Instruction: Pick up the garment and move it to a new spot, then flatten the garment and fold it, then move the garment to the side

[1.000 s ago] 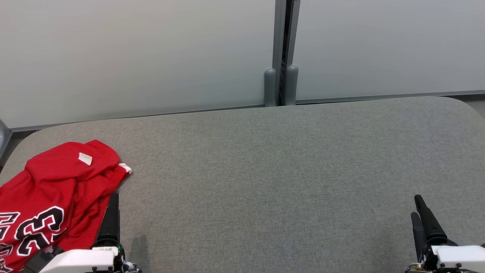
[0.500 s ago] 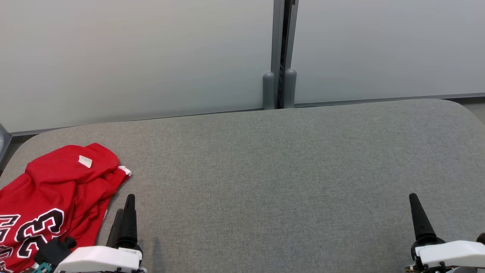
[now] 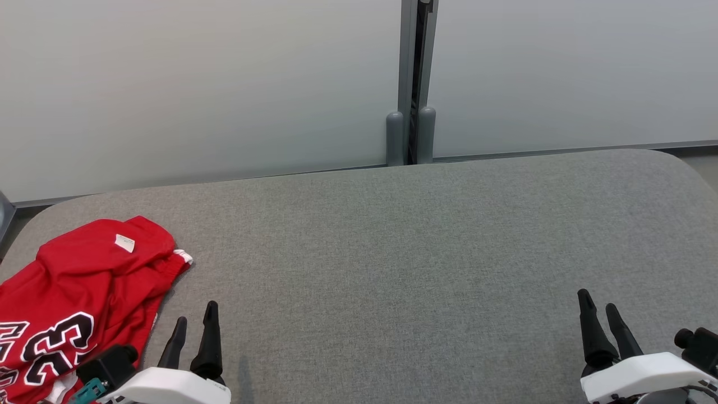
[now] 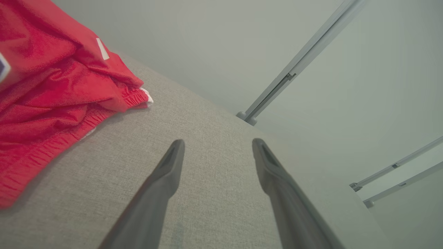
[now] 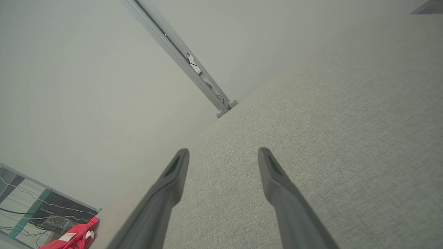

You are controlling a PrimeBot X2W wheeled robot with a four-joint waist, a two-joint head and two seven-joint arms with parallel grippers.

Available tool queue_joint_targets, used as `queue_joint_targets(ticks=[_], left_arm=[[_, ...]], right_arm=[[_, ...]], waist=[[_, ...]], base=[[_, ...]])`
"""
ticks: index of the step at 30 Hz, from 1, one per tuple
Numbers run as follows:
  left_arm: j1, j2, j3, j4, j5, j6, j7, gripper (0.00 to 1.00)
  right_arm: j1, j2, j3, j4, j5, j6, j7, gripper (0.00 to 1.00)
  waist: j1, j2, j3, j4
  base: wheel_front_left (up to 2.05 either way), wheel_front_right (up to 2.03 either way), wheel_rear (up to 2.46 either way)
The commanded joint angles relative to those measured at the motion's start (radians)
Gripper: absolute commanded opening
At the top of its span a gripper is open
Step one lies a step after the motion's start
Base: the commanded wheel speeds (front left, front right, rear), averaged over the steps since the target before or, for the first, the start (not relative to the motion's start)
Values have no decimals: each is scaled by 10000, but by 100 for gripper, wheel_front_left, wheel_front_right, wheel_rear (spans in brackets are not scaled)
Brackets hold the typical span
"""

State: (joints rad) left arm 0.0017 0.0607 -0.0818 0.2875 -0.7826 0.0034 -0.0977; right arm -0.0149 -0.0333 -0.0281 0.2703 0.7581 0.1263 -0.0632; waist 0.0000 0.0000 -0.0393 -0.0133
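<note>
While left hand (image 3: 196,312) has drawn aside from the garment (image 3: 84,275) | both hands spread, holding nothing | garment lies bunched at worktop's (image 3: 392,252) left edge | right hand (image 3: 597,300) at near right corner | pick-up looks yet to begin

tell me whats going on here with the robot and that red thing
A crumpled red garment with black-and-white numbers lies at the left end of a grey fabric-covered table. The robot's left gripper is open beside the garment, apart from it; the right gripper is open over bare table at the right. Nothing is held, so the pick-up has not yet begun.
</note>
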Motion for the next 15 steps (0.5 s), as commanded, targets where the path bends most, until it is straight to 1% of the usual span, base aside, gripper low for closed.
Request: queue_joint_targets(ticks=[1, 11, 15], left_arm=[[-202, 162, -48, -33, 496, 144, -111, 100], [-229, 426, -303, 160, 2003, 484, -413, 100], [-188, 493, -324, 141, 2419, 621, -515, 100]], right_arm=[[-231, -98, 62, -80, -522, 32, -115, 100], [-248, -121, 321, -94, -2163, 39, -276, 100], [-266, -128, 406, -81, -2635, 41, -351, 100]], waist=[[0, 0, -14, -13], [0, 0, -95, -44], [0, 0, -125, 3]], base=[[0, 0, 0], [0, 0, 0], [0, 0, 0]])
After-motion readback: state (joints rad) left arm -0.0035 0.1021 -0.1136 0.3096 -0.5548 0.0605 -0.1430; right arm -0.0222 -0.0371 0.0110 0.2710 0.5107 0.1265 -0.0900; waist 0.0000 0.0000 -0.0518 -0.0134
